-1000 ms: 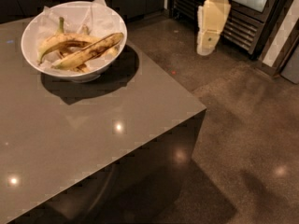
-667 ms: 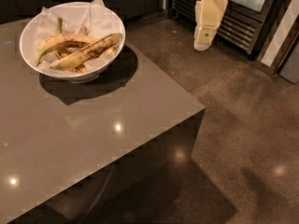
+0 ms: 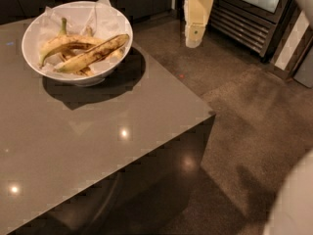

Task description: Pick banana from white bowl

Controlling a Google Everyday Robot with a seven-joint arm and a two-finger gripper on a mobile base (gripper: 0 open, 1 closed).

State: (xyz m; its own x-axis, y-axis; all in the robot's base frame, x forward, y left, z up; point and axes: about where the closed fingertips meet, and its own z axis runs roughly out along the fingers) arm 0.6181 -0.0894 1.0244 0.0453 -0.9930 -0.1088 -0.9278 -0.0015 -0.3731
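Gripper (image 3: 193,35) is hanging over the floor (image 3: 244,106), past the far edge of the table (image 3: 98,146) and close to a dark slatted cabinet front (image 3: 244,26). It is sitting well apart from the bowl, off to the bowl's right in the camera view. Not possible to tell whether it is released or clenched.

Banana (image 3: 93,54) is lying in the white bowl (image 3: 78,80), which is standing near the table's far left corner. It is stretching almost the full width of the bowl, its right end riding up toward the rim and its left end dipping low. It is resting across the crinkled paper (image 3: 105,13), and it is touching a second, curved banana (image 3: 61,44) with a green stem.

Handling, as a judgement:
- skin is looking overripe, so the flesh is probably going soft; a hard squeeze is risking bruising or splitting
- likely weighing little; stiff enough to lift from one point, though sagging at a soft spot is possible
- the middle of the length is looking like the best hold, closing across the narrow width, clear of the other banana
- paper is likely shifting or lifting with it

Looks: long, nearly straight, yellow going heavily brown in streaks along its length, with one end darkening toward black
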